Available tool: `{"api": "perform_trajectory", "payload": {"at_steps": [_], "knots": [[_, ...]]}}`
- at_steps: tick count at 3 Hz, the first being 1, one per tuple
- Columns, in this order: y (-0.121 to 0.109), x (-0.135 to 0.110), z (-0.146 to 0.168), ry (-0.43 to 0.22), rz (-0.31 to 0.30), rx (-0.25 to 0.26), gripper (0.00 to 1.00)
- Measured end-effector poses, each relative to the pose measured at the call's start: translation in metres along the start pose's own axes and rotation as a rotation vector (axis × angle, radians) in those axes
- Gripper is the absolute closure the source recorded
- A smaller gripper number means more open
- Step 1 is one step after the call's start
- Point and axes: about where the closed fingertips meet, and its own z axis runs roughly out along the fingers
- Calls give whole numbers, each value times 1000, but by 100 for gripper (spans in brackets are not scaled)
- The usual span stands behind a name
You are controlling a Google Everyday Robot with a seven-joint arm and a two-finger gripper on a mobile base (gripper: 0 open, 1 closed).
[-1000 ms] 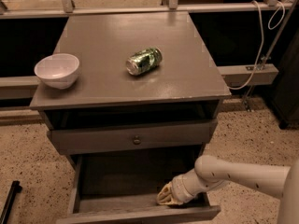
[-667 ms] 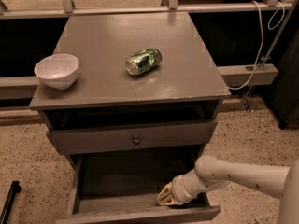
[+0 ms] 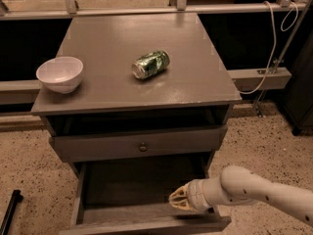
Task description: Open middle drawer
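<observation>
Middle drawer, the wide shallow grey wooden one, is pulled well out of the grey wooden cabinet, directly under the upper grey drawer front w/ small round knob. Gripper, on a white arm coming in from the right, sits low inside the drawer, right side, near its front panel. It's closed, with nothing in its grip. On the cabinet top, a white round bowl at the left edge and a dented green can lying on its side near centre, well apart.

No text or number can be read on the can, and the end effector sits inside the open middle drawer.
</observation>
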Motion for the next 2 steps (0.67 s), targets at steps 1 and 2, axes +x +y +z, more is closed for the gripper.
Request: {"api": "perform_trajectory", "payload": {"at_steps": [1, 2], "knots": [[-18, -12, -47, 67, -4, 119, 73], [-18, -12, -47, 68, -5, 119, 43]]}}
